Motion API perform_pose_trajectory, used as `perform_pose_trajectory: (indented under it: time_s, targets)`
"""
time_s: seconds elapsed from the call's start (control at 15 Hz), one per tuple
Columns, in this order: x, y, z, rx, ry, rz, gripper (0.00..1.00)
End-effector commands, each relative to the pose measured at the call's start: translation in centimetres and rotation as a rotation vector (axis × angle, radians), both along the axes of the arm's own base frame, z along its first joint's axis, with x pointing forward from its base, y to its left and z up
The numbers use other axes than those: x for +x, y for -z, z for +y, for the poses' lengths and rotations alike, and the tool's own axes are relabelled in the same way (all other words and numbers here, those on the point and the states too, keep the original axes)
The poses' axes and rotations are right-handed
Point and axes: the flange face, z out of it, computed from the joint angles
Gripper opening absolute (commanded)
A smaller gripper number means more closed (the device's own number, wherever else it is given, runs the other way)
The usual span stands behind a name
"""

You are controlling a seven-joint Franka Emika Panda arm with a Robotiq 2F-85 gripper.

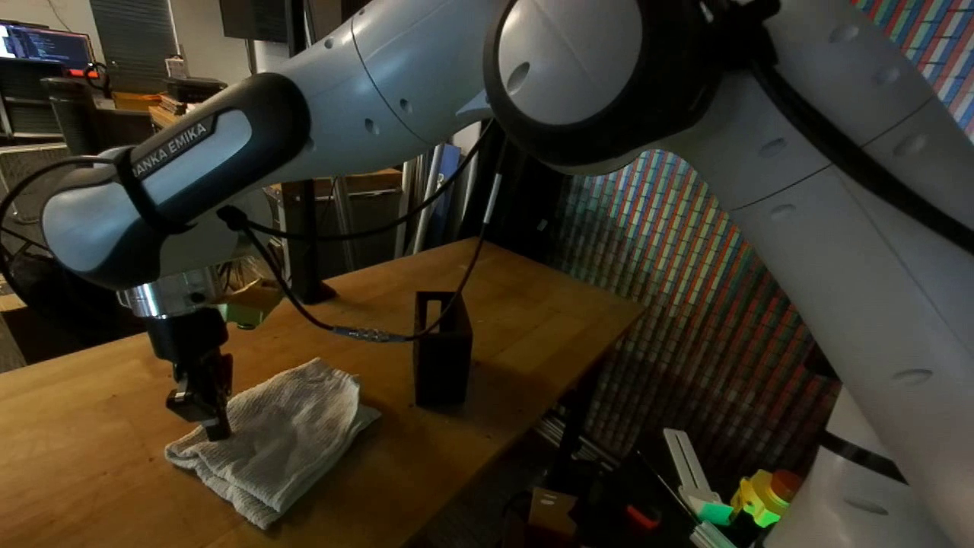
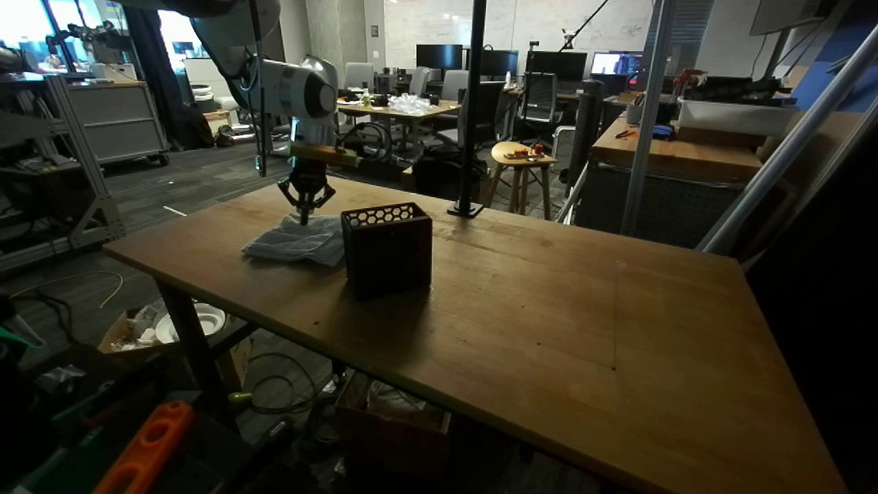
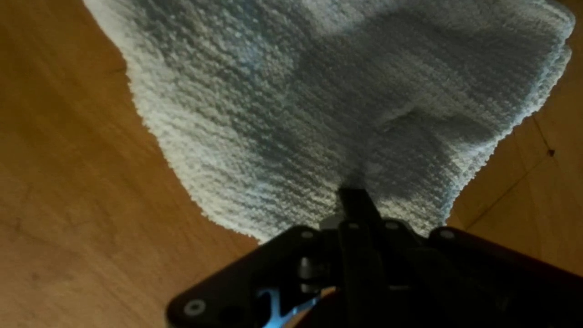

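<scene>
Off-white ribbed fabric towel (image 1: 285,449) lying beneath the joined fingertips of a black two-finger gripper (image 1: 214,428)

The towel is resting on a brown wooden table (image 2: 583,329), folded into layers whose edges are showing along one side. In the wrist view, the gripper is reaching down close to one edge of the fabric, its tips seemingly touching the top layer. Its fingers are standing together; whether they are pinching any cloth between them, I cannot tell.

As I am judging it, the step in hand is contact: the gripper is working low against the fabric, and the bulk of the towel is lying on the table rather than hanging from the tips. Any next move is probably calling first for certainty about that pinch. If cloth is sitting between the fingers, a slow pull would be suiting it; if not, the fingers would be needing to part before taking hold.

Near the towel but apart from it, a tall black box with honeycomb cut-outs (image 2: 387,257) is standing upright. A black cable with a silvery in-line connector (image 1: 370,335) is dangling from the pale grey robot arm (image 1: 396,76), so sideways travel is calling for care around both.
</scene>
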Motion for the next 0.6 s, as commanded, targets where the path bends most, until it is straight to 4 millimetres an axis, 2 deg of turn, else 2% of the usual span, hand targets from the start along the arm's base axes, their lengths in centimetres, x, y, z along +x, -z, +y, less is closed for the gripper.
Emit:
perform_pose_trajectory:
  time_s: [0.0, 0.53]
  targets:
    - [0.76, -0.25, 0.70, 0.012, 0.024, 0.010, 0.00]
    - [1.29, 0.09, 1.12, 0.026, 0.030, 0.011, 0.00]
